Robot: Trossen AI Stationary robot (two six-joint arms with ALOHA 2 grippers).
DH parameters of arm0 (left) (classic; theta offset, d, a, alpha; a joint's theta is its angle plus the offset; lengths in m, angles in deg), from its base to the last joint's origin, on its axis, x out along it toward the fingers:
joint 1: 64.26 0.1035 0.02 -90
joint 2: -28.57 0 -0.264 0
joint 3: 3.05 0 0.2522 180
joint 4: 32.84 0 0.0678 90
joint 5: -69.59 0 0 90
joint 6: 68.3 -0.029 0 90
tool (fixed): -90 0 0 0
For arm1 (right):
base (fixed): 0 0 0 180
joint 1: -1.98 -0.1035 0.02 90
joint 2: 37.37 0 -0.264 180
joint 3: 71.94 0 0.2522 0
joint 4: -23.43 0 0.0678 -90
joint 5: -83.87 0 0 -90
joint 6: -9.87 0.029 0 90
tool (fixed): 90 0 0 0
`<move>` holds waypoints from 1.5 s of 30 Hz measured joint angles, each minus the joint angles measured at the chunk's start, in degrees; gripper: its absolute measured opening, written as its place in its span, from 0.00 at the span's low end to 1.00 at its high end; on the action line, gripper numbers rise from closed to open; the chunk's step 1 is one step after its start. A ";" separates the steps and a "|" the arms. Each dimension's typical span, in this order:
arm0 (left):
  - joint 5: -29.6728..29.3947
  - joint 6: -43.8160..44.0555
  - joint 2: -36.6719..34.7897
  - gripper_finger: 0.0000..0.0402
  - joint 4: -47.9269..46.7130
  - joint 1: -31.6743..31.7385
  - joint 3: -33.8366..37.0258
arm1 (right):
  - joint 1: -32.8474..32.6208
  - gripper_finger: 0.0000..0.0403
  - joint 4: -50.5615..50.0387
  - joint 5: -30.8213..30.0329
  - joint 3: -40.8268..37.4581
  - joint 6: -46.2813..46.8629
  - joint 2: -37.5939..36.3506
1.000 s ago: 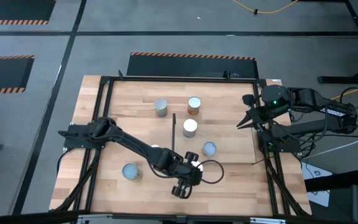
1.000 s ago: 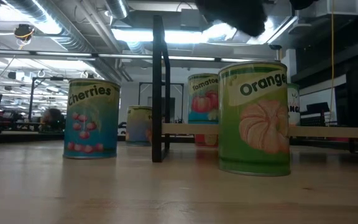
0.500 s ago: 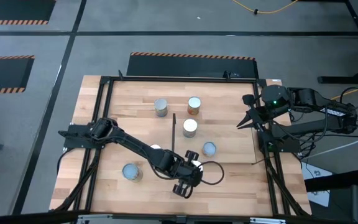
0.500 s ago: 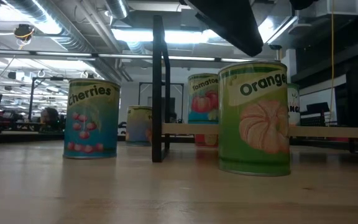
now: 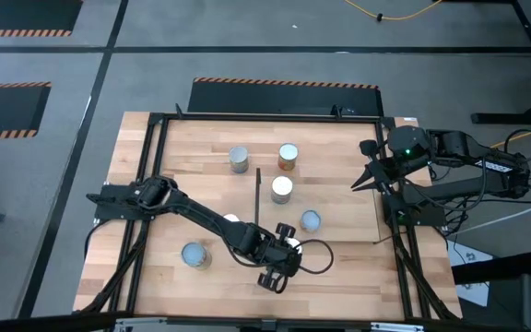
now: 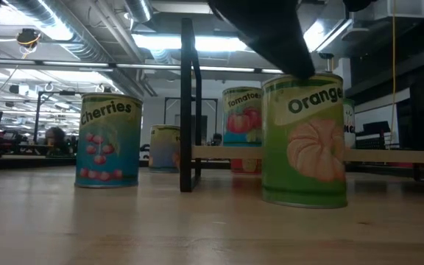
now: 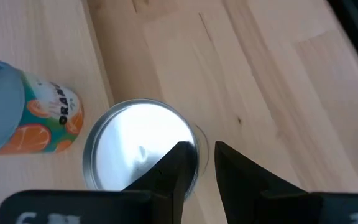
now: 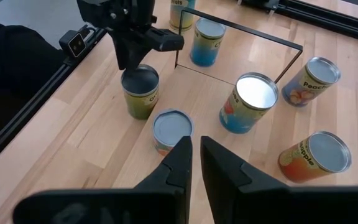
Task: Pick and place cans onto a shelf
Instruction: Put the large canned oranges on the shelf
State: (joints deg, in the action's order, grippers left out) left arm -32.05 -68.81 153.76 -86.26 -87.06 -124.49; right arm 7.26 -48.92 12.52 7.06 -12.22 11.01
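A green can labelled Orange (image 6: 304,140) stands upright on the table, and its silver top (image 7: 138,149) shows in the left wrist view. My left gripper (image 7: 201,158) is right above it, slightly open, its fingers straddling the rim. In the high view this gripper (image 5: 287,249) is near the table's front middle. More cans stand upright: the Cherries can (image 6: 109,140), the Tomato can (image 6: 241,118) and a blue-topped can (image 7: 17,118). The shelf (image 5: 339,198) is a light board with a thin dark upright (image 6: 188,103). My right gripper (image 8: 194,152) waits shut, raised at the table's right edge. My left gripper comes down on the Orange can from above, slanting. One finger (image 7: 178,163) is over the lid just inside the rim (image 7: 201,140), and the other stands outside the wall. A dark finger meets the can's top edge (image 6: 300,73). The can stands upright on the table.
Three cans (image 5: 239,159) (image 5: 288,155) (image 5: 282,189) stand toward the far middle, one (image 5: 310,220) just beyond my left gripper, one (image 5: 194,254) at the near left. A black metal frame (image 5: 155,184) runs round the tabletop. Bare wood lies at the near right.
My left gripper has sunk onto the Orange can's top, its dark finger coming down to the rim in the low view. The can has shifted a little along the table and still stands upright.
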 joint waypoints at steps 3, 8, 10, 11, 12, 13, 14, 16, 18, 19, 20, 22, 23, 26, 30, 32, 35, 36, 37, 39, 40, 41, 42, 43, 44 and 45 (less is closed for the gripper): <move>0.20 -0.01 0.08 0.19 0.26 0.09 0.00 | 0.00 0.10 -0.02 0.01 0.00 -0.01 -0.02; -0.05 -0.02 0.08 0.15 0.13 0.04 0.00 | -0.01 0.10 -0.02 0.01 0.00 0.01 0.00; -0.06 -0.02 0.08 0.11 0.08 0.04 0.00 | -0.01 0.10 -0.01 0.01 0.00 0.00 0.00; -0.06 -0.02 0.08 0.09 0.04 0.04 0.00 | 0.00 0.10 -0.02 0.01 0.00 0.01 0.00; -0.02 -0.02 0.08 0.07 0.04 0.06 0.00 | 0.00 0.10 0.00 0.01 0.00 0.01 0.00; -0.02 -0.02 0.08 0.04 0.02 0.04 0.00 | 0.00 0.10 0.00 0.01 0.00 0.01 0.00; -0.03 -0.03 0.08 0.02 0.00 0.04 0.00 | -0.02 0.10 -0.02 0.01 0.00 0.01 0.00; -0.04 -0.06 0.08 0.01 -0.05 0.02 0.00 | 0.00 0.10 -0.02 0.01 0.00 0.01 0.00; 0.03 -0.06 0.08 0.02 -0.11 0.04 0.00 | -0.01 0.10 -0.01 0.01 0.00 0.01 0.00; 0.08 -0.08 0.08 0.02 -0.10 0.04 0.00 | 0.00 0.10 0.00 0.01 0.00 0.01 0.00; 0.05 -0.09 0.08 0.01 -0.11 0.04 0.00 | -0.01 0.10 0.00 0.01 0.00 0.01 0.00; 0.02 -0.09 0.04 0.01 -0.18 0.04 -0.06 | -0.01 0.10 0.00 0.01 0.00 0.01 0.00; 0.13 -0.09 -0.10 0.01 -0.18 0.04 -0.11 | 0.00 0.10 0.00 0.01 0.00 0.01 0.00; 0.85 -0.11 -0.15 0.01 -0.96 0.04 -1.27 | 0.00 0.10 0.00 0.01 0.00 0.01 0.00; 2.46 -0.12 -0.19 0.00 -0.50 0.04 -4.60 | 0.00 0.10 0.00 0.01 0.00 0.01 -0.01; 3.29 -0.21 -0.20 0.00 -0.96 0.04 -6.56 | -0.01 0.10 0.00 0.01 0.00 0.01 0.00; 4.29 -2.47 -0.20 0.00 -0.88 0.04 -9.35 | -0.02 0.10 0.00 0.01 0.00 0.01 0.00; 4.25 -3.46 -0.20 0.00 -0.93 0.04 -10.40 | 0.00 0.10 0.00 0.01 0.00 0.01 -0.02; 4.26 -4.56 -0.20 0.00 -0.96 0.08 -11.59 | -0.02 0.10 0.00 0.01 0.00 0.01 -0.02; 4.54 -7.22 -0.20 0.00 -0.93 0.29 -14.24 | -0.02 0.10 0.00 0.01 0.00 0.01 -0.02; 4.92 -8.52 -0.22 0.00 -0.85 0.50 -15.60 | 0.00 0.10 0.00 0.01 0.00 0.01 -0.02; 5.25 -9.81 -0.28 0.00 -0.81 0.74 -16.84 | -0.02 0.10 0.00 0.01 0.00 0.01 -0.04; 5.39 -10.98 -0.29 0.00 -0.88 1.08 -18.07 | -0.01 0.10 0.00 0.01 0.00 0.01 -0.07; 5.47 -12.16 -0.29 0.00 -1.00 1.46 -19.37 | -0.01 0.10 -0.01 0.01 0.00 0.01 -0.15; 5.46 -13.38 -0.29 0.00 -1.22 1.88 -20.54 | -0.01 0.10 -0.04 0.01 0.00 0.01 -0.20; 5.44 -14.63 -0.29 0.00 -1.53 2.36 -21.73 | 0.00 0.10 -0.07 0.01 0.00 0.01 -0.32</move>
State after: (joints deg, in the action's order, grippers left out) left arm -26.61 -83.44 153.48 -87.78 -84.70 -146.22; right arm 7.26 -48.99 12.53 7.06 -12.21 10.68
